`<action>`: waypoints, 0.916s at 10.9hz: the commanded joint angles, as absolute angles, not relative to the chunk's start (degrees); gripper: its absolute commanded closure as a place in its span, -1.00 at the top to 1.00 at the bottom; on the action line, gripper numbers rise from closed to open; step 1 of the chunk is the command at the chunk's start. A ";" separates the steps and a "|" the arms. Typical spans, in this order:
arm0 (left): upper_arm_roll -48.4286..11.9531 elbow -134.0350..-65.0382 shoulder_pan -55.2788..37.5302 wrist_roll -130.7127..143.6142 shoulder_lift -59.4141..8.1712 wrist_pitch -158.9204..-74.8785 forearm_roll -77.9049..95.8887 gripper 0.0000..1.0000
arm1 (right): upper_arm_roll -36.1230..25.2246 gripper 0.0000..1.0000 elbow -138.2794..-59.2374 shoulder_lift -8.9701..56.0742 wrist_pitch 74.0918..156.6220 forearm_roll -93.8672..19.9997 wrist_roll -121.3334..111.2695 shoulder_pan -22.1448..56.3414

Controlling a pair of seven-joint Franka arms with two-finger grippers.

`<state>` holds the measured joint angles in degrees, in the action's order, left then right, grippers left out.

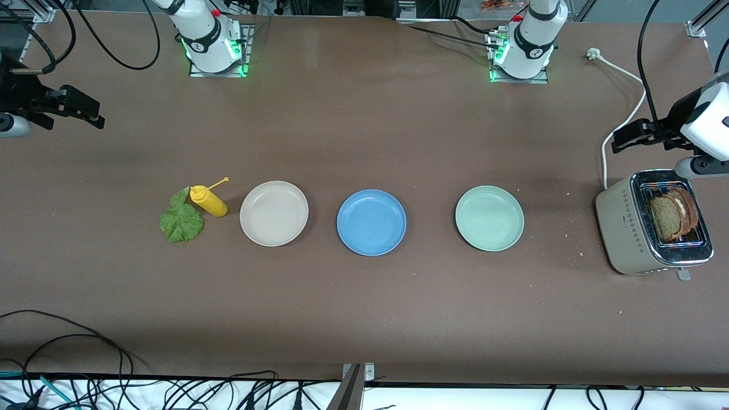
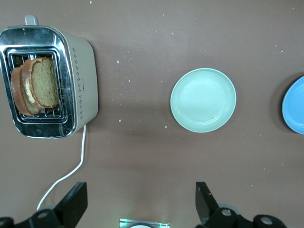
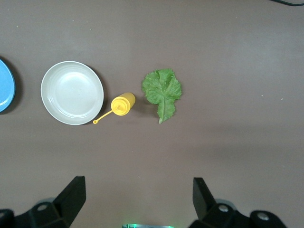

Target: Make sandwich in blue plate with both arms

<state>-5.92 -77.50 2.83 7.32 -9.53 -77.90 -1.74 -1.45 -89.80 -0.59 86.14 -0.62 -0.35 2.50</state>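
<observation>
Nothing is made yet. The right tool (image 1: 94, 117) hangs spread and empty over the bench edge at the right arm's end. The lettuce leaf (image 1: 181, 219) lies on the bench beside a yellow bottle (image 1: 208, 201). The blue plate (image 1: 371, 222) sits bare in the middle, between a beige plate (image 1: 274, 213) and a green plate (image 1: 489, 218). Both bread slices (image 1: 674, 213) stand in the toaster (image 1: 626, 228). The left tool (image 1: 623, 136) hangs spread over the bench, just by the toaster, at the left arm's end. All the work is left

Both arms raised, hands wide open and holding nothing

The left hand (image 1: 626, 136) hangs at its own end of the counter, its two black fingers (image 2: 71, 204) spread far apart. The right hand (image 1: 85, 114) hangs at the other end, its fingers (image 3: 71, 194) spread equally wide; both wrists point straight down.
</observation>
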 commanded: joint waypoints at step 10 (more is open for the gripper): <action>-5.71 -77.87 3.16 5.80 -9.05 -76.11 -2.46 1.00 | -1.49 1.00 -88.68 -0.62 85.69 -1.49 -0.09 2.46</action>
